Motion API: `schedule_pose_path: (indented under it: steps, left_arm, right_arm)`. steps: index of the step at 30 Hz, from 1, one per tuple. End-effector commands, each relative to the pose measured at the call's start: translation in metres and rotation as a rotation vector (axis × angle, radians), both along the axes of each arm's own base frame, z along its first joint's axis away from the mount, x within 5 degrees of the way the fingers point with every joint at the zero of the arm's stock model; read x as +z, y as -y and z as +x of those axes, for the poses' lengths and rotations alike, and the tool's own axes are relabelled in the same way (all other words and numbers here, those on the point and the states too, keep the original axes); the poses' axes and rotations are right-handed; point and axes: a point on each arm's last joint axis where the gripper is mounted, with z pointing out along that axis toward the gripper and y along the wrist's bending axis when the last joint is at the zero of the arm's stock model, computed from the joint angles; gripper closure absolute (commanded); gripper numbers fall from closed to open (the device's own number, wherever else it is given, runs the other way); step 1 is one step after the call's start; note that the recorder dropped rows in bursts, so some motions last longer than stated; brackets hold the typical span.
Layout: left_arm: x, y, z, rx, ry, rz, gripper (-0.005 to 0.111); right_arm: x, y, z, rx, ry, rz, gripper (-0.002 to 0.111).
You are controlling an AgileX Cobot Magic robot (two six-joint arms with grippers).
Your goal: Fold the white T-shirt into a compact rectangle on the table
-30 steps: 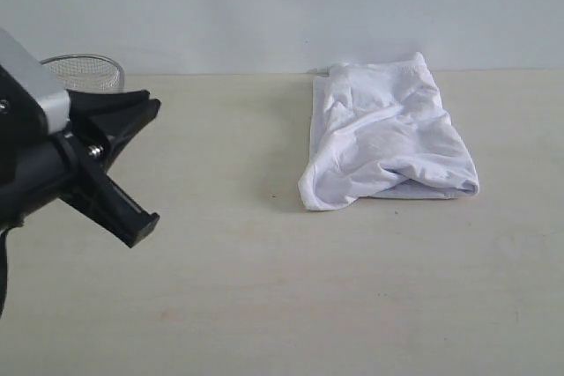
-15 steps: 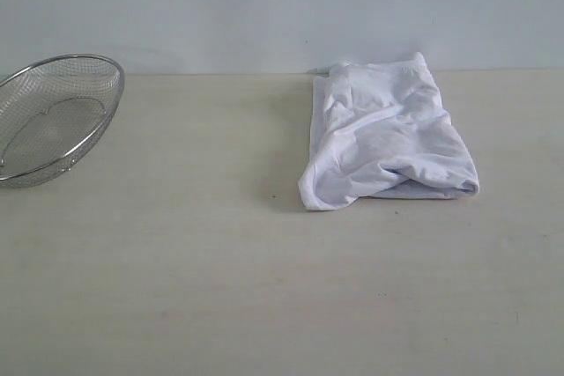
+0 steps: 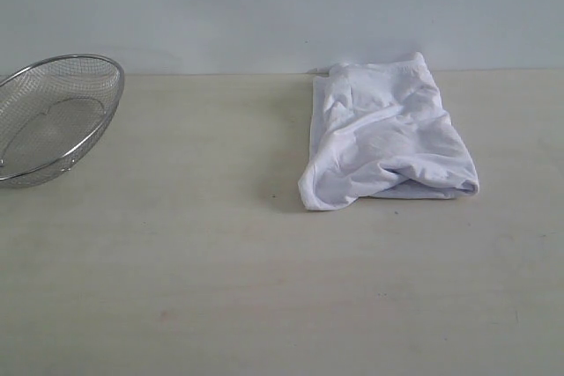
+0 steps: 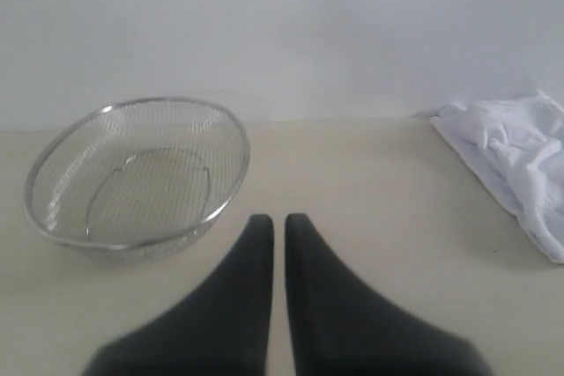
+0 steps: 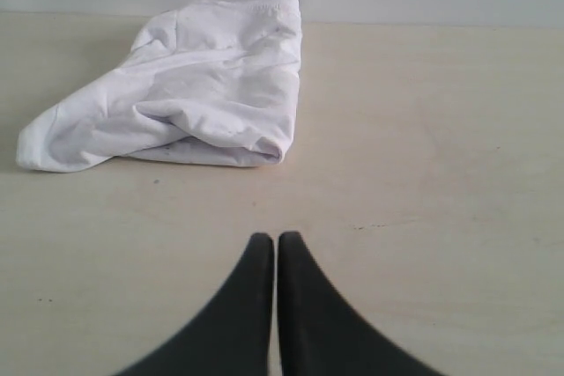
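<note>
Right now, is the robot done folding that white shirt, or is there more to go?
Mostly done, it seems: the white T-shirt lies as a compact, roughly rectangular bundle on the table. Nothing is in hand: the left gripper and right gripper are both shut, empty and apart from the cloth. Left, perhaps: tidying, since the bundle is rumpled and its near corner bulges.

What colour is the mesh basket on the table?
Silver. The mesh basket is bare, shiny metal wire all over. The left wrist view shows it best.

Closed left hand [image 4: 278, 217] beside mesh basket [image 4: 141, 178]
</note>
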Motion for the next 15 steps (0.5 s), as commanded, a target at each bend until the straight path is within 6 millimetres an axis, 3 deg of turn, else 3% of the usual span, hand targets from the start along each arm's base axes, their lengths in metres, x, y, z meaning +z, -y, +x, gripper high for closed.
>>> schedule_pose_path:
  steps: [1, 10, 15]
  left_arm:
    - [-0.016, -0.002, 0.0, 0.03, -0.022, -0.079, 0.102]
    - [-0.013, 0.001, -0.014, -0.002, 0.046, -0.153, 0.102]
    - [-0.019, 0.004, -0.017, -0.01, -0.045, -0.336, 0.102]
  right_arm:
    - [0.001, 0.0, 0.0, -0.001, 0.013, -0.005, 0.109]
    - [0.001, 0.0, 0.0, -0.001, 0.013, -0.005, 0.109]
    - [0.001, 0.0, 0.0, -0.001, 0.013, -0.005, 0.109]
